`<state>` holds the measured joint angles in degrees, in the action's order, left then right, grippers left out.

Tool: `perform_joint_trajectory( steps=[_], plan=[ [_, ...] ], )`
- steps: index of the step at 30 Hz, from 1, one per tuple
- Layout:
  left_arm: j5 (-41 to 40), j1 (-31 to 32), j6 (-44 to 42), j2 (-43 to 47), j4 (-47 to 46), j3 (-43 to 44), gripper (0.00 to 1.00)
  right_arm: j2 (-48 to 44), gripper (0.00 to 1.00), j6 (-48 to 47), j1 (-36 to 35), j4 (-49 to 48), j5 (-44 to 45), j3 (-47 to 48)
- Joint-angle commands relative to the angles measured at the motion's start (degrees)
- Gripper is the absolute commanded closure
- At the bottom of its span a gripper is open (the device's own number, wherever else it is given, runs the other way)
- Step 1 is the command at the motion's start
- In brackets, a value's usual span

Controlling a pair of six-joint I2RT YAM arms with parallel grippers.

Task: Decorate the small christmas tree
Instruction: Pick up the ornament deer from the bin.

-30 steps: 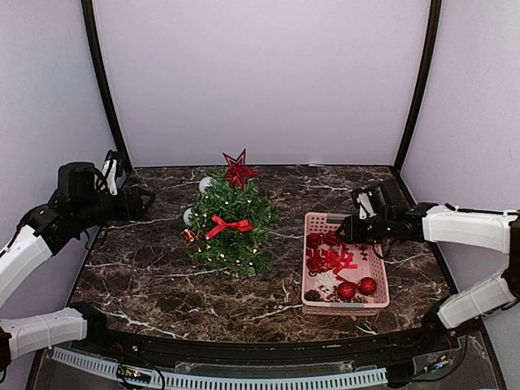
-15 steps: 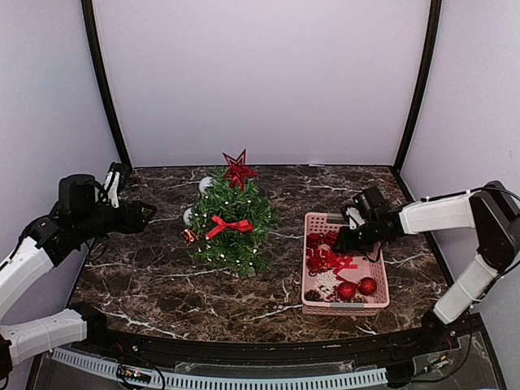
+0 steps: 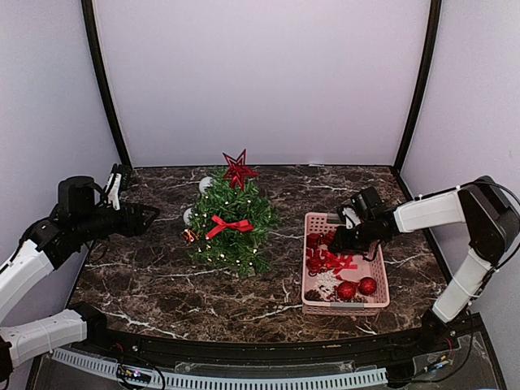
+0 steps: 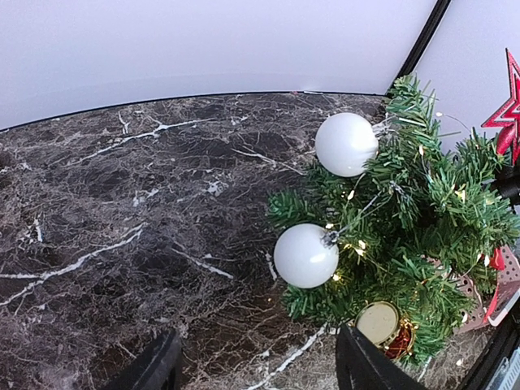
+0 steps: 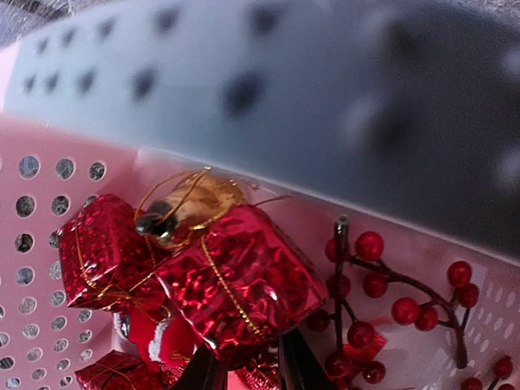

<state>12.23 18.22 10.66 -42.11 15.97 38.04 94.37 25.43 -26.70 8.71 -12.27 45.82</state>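
The small christmas tree (image 3: 231,227) stands left of centre with a red star (image 3: 238,169) on top and a red bow (image 3: 227,225). In the left wrist view the tree (image 4: 414,219) carries two white balls (image 4: 305,255) and a gold-and-red drum ornament (image 4: 386,325). My left gripper (image 3: 150,215) is open and empty, left of the tree and apart from it. My right gripper (image 3: 337,240) reaches into the pink basket (image 3: 345,309). In the right wrist view its fingers (image 5: 244,370) sit close on either side of a red foil gift box (image 5: 244,284).
The basket holds more red foil boxes, a red berry sprig (image 5: 382,301), two red balls (image 3: 357,288), a white snowflake and pine cones. The basket's perforated wall (image 5: 49,179) is close behind the gift box. Black frame posts and pale walls enclose the marble table.
My right gripper has come down and left into the basket's far end, onto the foil boxes. My left gripper has edged slightly toward the tree.
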Motion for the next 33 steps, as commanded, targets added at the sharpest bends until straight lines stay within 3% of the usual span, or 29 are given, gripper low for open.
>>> perform_joint_trajectory(
  steps=[1, 10, 21, 33],
  plan=[
    [0.96, -0.11, -0.89, -0.19, -1.44, -0.86, 0.34, 1.16, 0.81, 1.50, 0.39, -3.16, -6.19, -1.90],
    [0.54, -0.11, -0.90, -0.56, -1.33, -0.91, 0.34, 3.42, 1.00, 2.50, 0.86, -6.20, -11.50, -1.64],
    [-0.86, -0.11, -1.03, -0.17, -1.31, -1.08, 0.34, -10.78, 1.00, 4.72, 3.31, -5.20, -12.55, -3.95],
    [-2.95, -0.11, -1.08, -0.06, -1.31, -1.30, 0.35, -27.45, 1.00, 3.26, 3.71, 6.18, -3.17, -5.47]
  ],
)
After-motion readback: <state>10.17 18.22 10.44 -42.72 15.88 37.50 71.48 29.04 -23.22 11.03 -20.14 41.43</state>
